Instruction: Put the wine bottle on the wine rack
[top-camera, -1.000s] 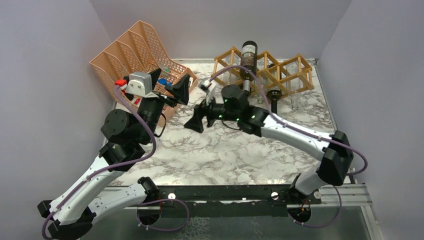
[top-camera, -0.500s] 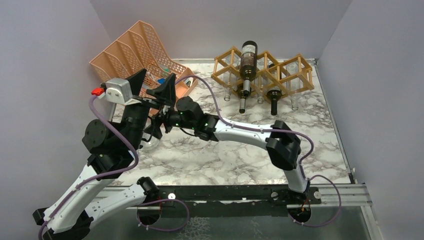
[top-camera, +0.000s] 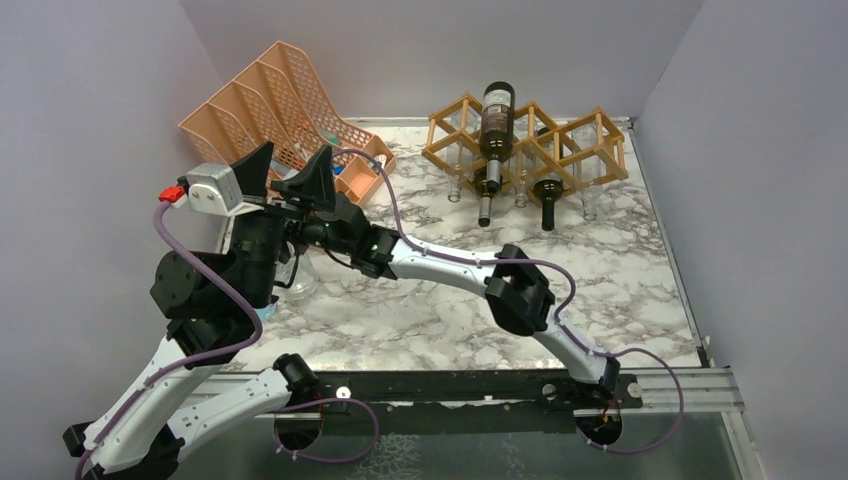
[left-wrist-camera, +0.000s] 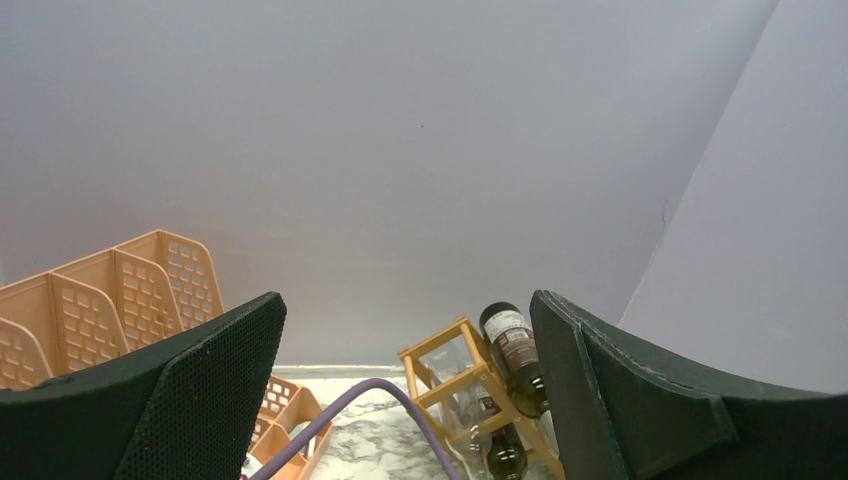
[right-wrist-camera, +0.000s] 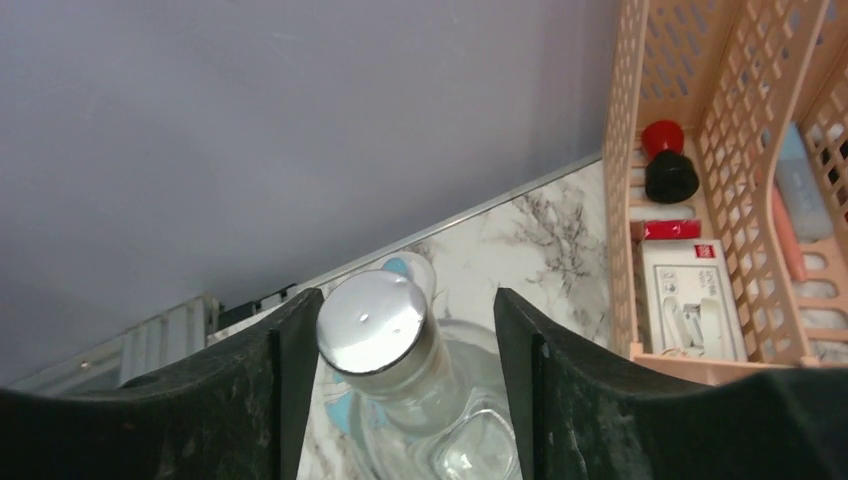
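The clear glass bottle with a silver screw cap stands on the white marble-patterned surface at its left side, just in front of the peach plastic mesh file organizer and well apart from the light-brown wooden lattice wine rack at the back right. The right claw straddles the bottle's neck. One finger is right against the cap and the other stands off with a visible gap, so the claw is partly open and not clamped on the bottle. The left claw is raised above that spot and aimed at the back wall, spread wide and empty. In the rack lies a dark labelled wine bottle, neck pointing toward the arms.
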